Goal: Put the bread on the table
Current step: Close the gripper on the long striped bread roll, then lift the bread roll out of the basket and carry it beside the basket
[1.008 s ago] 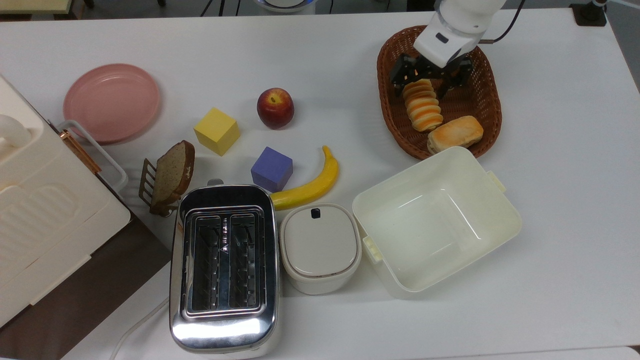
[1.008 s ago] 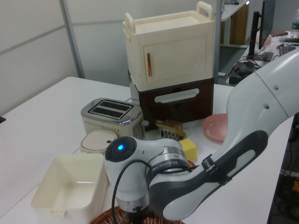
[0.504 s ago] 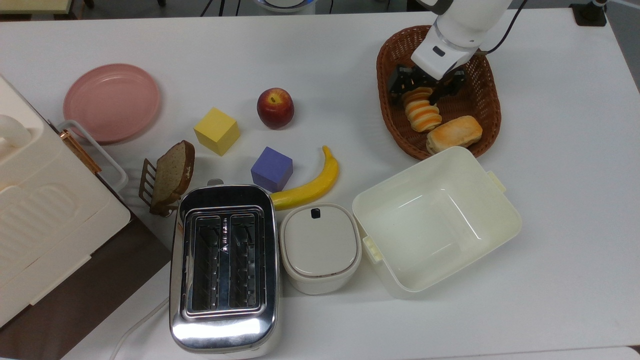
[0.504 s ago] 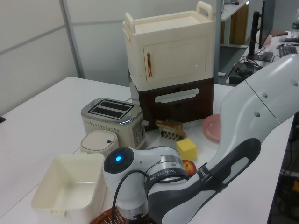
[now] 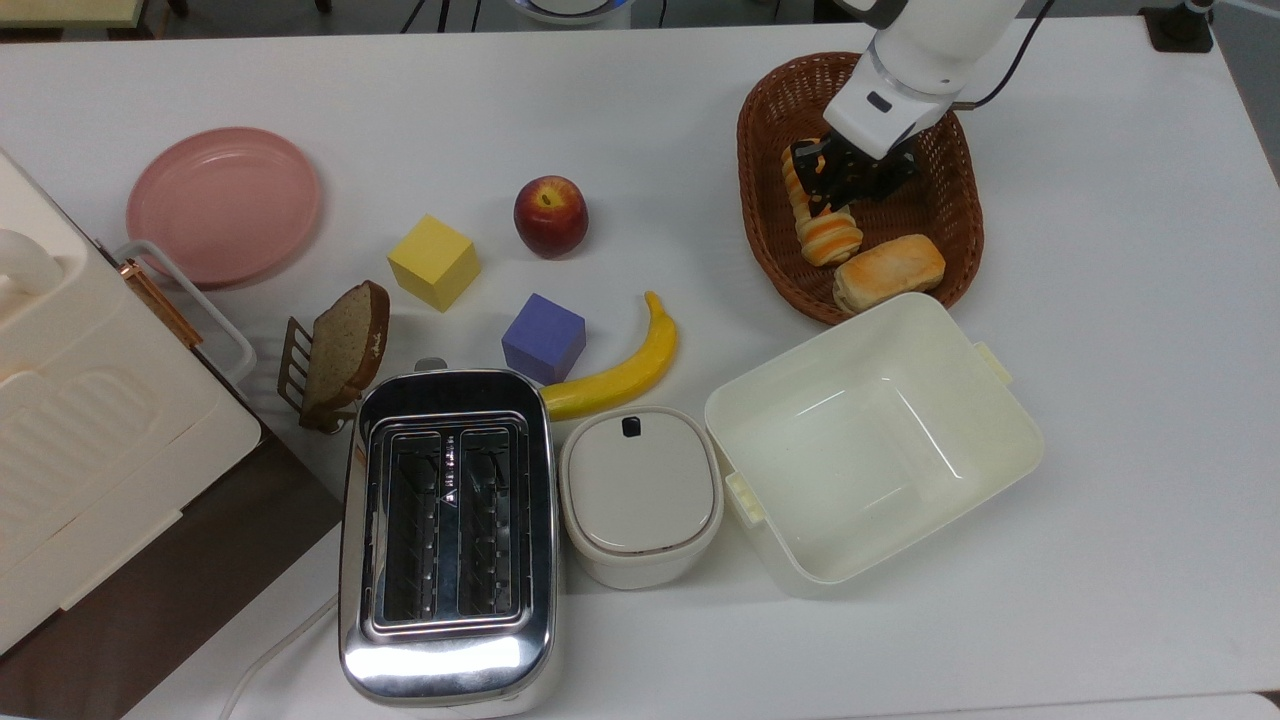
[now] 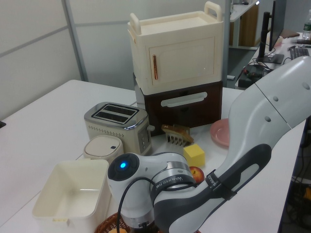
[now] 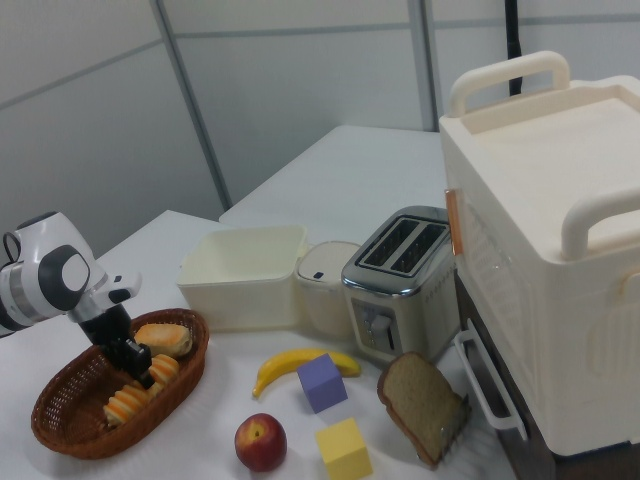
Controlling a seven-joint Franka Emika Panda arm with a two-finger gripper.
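Note:
The bread (image 5: pixel 832 236), a ridged orange-and-cream loaf, lies in the brown wicker basket (image 5: pixel 765 215) at the top view's upper right. My gripper (image 5: pixel 836 180) reaches down into the basket and is shut on the loaf's middle, so the middle is partly covered by the black fingers. In the right view the gripper (image 7: pixel 133 356) stands over the bread (image 7: pixel 130 398) inside the basket (image 7: pixel 60 425). The white table (image 5: pixel 1100 300) carries everything. In the left view my arm (image 6: pixel 204 184) covers the gripper.
A golden bun (image 5: pixel 888 271) lies beside the loaf in the basket. An open cream box (image 5: pixel 870 440) stands just below the basket. Apple (image 5: pixel 550 215), banana (image 5: pixel 625 370), yellow cube (image 5: pixel 433 262), purple cube (image 5: pixel 543 338), toaster (image 5: pixel 447 535) and pink plate (image 5: pixel 222 204) sit further to the top view's left.
The fingers went from wide open around the loaf to shut on it. The basket, loaf and bun slid a little toward the top view's left.

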